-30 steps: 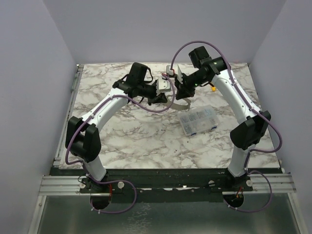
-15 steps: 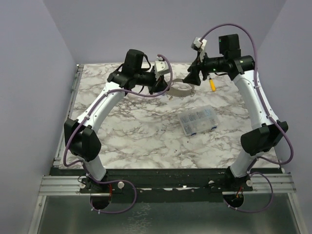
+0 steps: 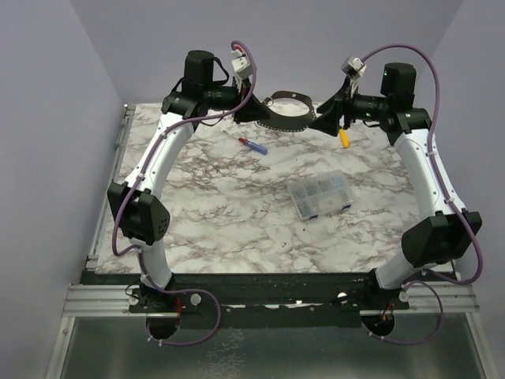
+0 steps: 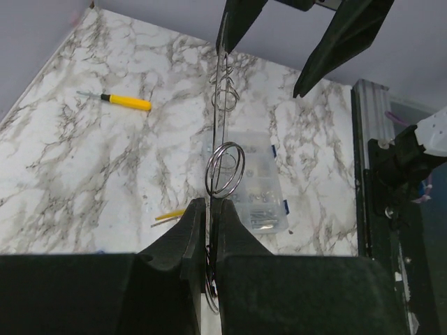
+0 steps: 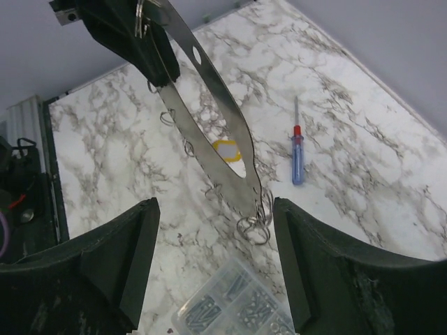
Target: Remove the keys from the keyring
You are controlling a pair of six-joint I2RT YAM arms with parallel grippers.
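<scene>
The keyring, a wide grey metal hoop, hangs in the air above the back of the table. My left gripper is shut on its left end. In the left wrist view the band runs edge-on out of the left gripper, with small wire rings on it. My right gripper stands open at the hoop's right end. In the right wrist view the band and its wire rings end between the open right gripper's fingers. A yellow-tan key appears to hang from the hoop.
A blue-and-red screwdriver lies at the back of the marble table. A yellow screwdriver lies at the back right. A clear compartment box sits right of centre. Purple walls close in behind both raised arms.
Both arms rose and drew apart. The left gripper lifted the keyring higher, uncovering the blue-and-red screwdriver. The right gripper opened and came off the hoop.
</scene>
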